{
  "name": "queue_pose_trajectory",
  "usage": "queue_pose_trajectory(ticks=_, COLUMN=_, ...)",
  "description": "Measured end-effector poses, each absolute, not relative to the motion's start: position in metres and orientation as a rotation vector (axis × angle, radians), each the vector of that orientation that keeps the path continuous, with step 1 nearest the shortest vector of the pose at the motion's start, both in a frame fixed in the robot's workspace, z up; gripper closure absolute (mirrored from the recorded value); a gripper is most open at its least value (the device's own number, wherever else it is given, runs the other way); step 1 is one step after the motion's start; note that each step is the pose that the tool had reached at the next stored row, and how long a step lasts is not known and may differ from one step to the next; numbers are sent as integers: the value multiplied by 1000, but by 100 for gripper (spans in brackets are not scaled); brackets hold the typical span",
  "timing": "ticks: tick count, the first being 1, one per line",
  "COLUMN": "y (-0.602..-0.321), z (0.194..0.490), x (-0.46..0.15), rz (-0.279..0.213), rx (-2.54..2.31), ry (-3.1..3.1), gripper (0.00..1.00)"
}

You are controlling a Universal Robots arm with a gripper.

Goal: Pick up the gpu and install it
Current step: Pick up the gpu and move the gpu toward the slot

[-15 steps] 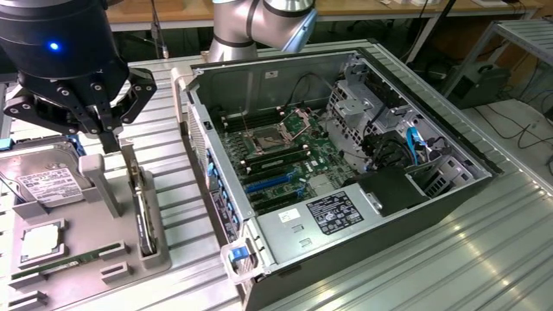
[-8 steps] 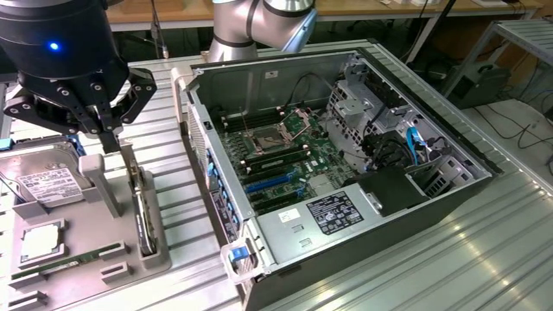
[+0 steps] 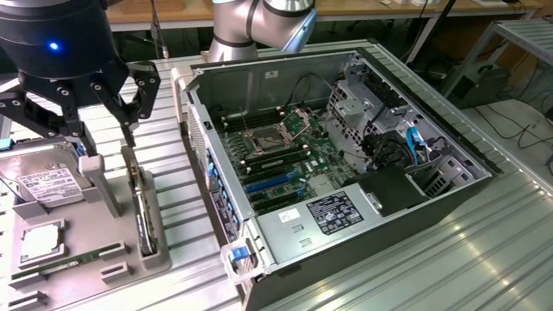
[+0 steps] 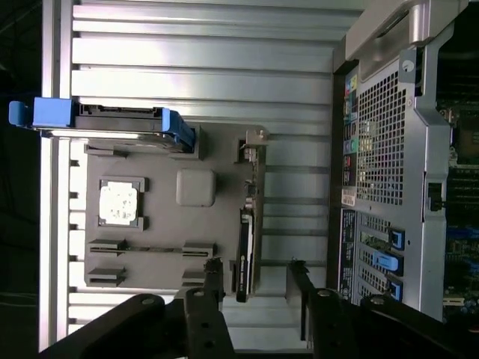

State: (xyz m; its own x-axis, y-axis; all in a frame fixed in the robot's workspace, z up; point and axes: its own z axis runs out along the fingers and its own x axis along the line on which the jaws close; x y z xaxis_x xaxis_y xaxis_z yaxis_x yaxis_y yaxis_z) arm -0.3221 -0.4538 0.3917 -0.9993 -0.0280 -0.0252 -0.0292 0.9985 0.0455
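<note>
The gpu (image 3: pixel 142 207) is a thin black card standing on edge in a slot of the grey holder tray (image 3: pixel 95 223), at the exterior view's left. My gripper (image 3: pixel 109 144) hangs above the card's far end, open, with nothing between its fingers. In the wrist view the gpu (image 4: pixel 245 258) appears edge-on, its pale metal bracket at the far end. It lies in line with the gap of my gripper (image 4: pixel 256 275), a little nearer one finger (image 4: pixel 213 280) than the other. The open computer case (image 3: pixel 346 162) lies beside the tray, its motherboard with blue slots (image 3: pixel 272 184) exposed.
On the holder tray (image 4: pixel 165 224) sit a hard drive (image 3: pixel 43 184) in a blue caddy (image 4: pixel 112 123), a CPU (image 3: pixel 41 241) and a green RAM stick (image 3: pixel 61 262). The case's perforated rear wall (image 4: pixel 389 149) stands close beside the tray. A ribbed metal table (image 3: pixel 415 259) carries everything.
</note>
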Motion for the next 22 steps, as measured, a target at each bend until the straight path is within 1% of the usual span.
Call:
queue_pose_trajectory(ticks=1, y=-454, z=392, x=-322, rz=72, rx=-45, ry=3116, gripper=46)
queue_pose_trajectory(ticks=2, y=-454, z=392, x=-322, rz=72, rx=-45, ry=3116, gripper=46)
queue_pose_trajectory(ticks=3, y=-454, z=392, x=-322, rz=72, rx=-45, ry=3116, gripper=40)
queue_pose_trajectory(ticks=10, y=-453, z=391, x=-322, rz=68, rx=-46, ry=3116, gripper=40)
queue_pose_trajectory(ticks=14, y=-453, z=390, x=-322, rz=21, rx=-46, ry=3117, gripper=40)
queue_pose_trajectory(ticks=17, y=-453, z=387, x=-322, rz=5, rx=-46, ry=3118, gripper=40)
queue_pose_trajectory(ticks=22, y=-453, z=385, x=-322, rz=-2, rx=-46, ry=3118, gripper=40)
